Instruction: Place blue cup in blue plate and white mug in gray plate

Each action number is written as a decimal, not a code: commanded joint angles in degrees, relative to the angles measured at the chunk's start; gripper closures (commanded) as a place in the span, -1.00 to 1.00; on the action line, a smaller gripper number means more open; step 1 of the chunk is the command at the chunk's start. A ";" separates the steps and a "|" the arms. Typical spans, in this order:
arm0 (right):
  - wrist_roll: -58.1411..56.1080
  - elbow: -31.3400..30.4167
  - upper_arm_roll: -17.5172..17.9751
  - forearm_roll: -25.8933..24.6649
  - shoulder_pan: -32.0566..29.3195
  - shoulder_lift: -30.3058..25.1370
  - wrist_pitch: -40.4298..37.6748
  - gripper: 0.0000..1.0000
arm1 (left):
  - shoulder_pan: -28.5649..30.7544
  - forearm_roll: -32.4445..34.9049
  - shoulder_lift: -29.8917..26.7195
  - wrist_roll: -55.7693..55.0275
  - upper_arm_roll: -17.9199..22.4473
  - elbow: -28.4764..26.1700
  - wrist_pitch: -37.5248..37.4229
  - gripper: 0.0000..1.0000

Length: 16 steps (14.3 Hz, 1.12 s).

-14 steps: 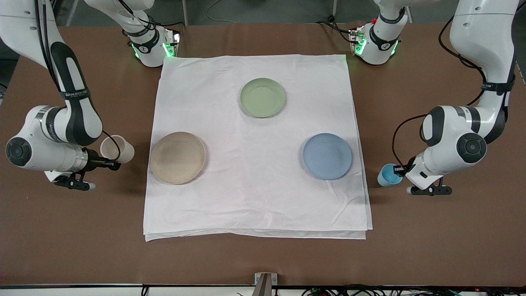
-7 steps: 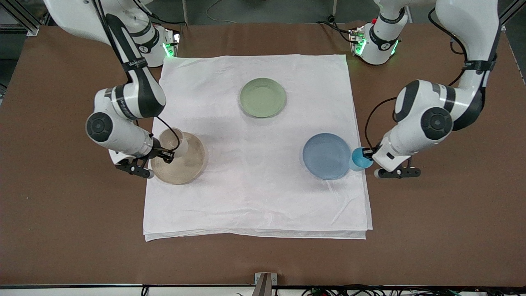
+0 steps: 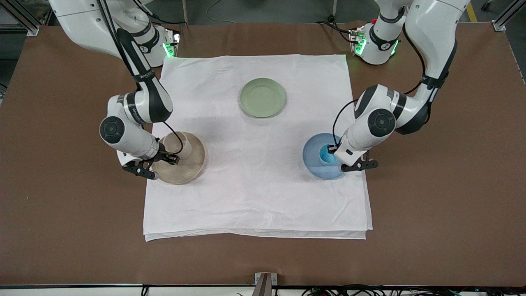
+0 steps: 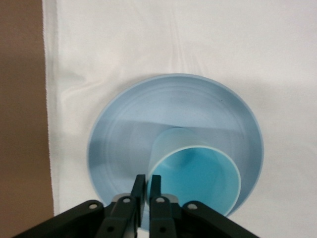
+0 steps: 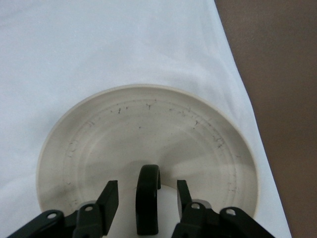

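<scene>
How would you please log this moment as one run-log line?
left gripper: shut on light-blue handleless cup, over dusty-blue round plate | right gripper: open around cream mug's black handle, over beige round plate

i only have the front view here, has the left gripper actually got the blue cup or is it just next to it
observer: It has it. The left wrist view shows the left gripper shut on the blue cup. It pinches the wall at the rim, one finger inside and one outside, over the blue plate.
operator: ok and the right one, is it gripping too
observer: No. The right wrist view shows the right gripper open over the gray plate. Its fingers sit either side of the black handle of the white mug, with a gap on each side.
</scene>
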 commanded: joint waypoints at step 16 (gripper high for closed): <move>-30.55 40.48 -2.31 -8.69 -15.96 -8.33 -55.97 -1.00 | 7.11 -0.48 -23.34 21.88 9.39 24.23 -39.98 -1.00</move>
